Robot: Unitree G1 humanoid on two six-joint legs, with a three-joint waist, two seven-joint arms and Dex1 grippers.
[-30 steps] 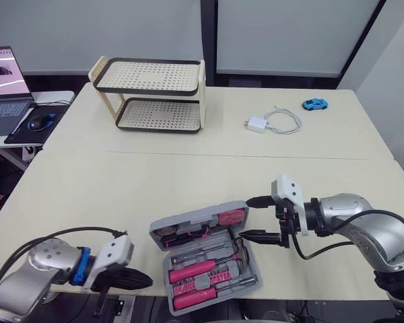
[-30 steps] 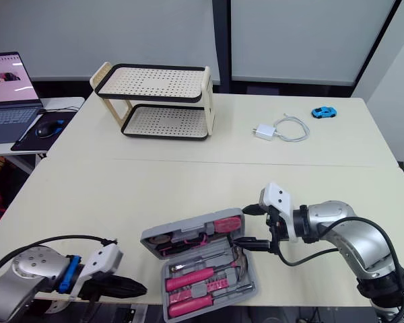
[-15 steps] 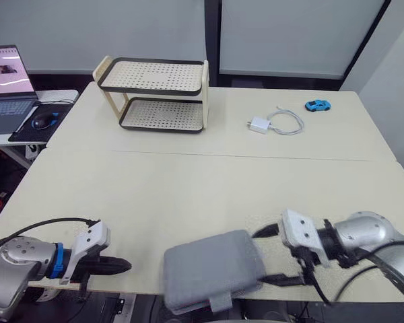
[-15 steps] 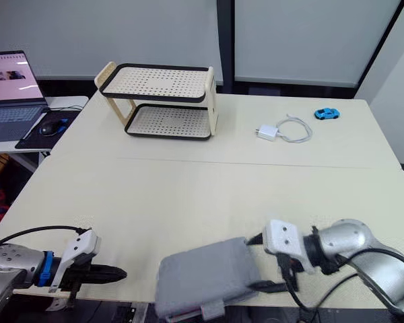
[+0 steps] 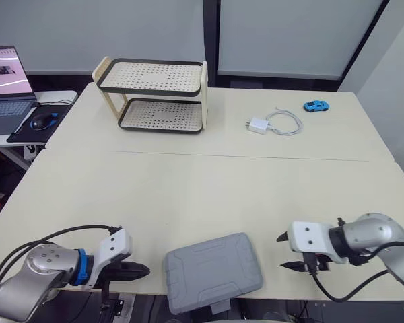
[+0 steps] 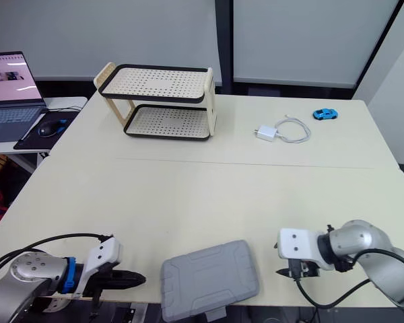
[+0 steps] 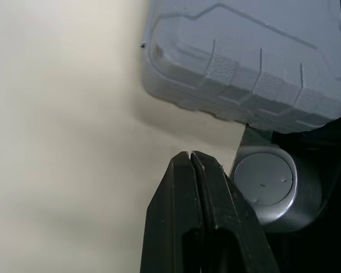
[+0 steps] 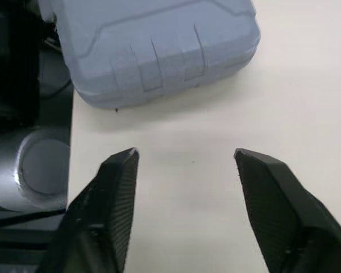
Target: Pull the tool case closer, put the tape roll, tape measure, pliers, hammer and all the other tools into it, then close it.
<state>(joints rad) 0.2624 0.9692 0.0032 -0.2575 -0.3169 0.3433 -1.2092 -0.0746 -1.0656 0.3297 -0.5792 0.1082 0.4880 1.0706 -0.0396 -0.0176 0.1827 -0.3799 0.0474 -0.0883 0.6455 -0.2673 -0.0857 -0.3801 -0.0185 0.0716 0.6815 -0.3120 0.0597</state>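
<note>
Two grippers, and one grey tool case (image 5: 213, 271) lying lid-shut between them at the near edge of the table (image 5: 188, 182). The left gripper (image 5: 143, 272) has its fingers pressed tight together with nothing in them, the tips aimed at the case nearby. The right gripper (image 5: 284, 252) is spread wide and empty, with the case just ahead of its fingertips and not touching.
</note>
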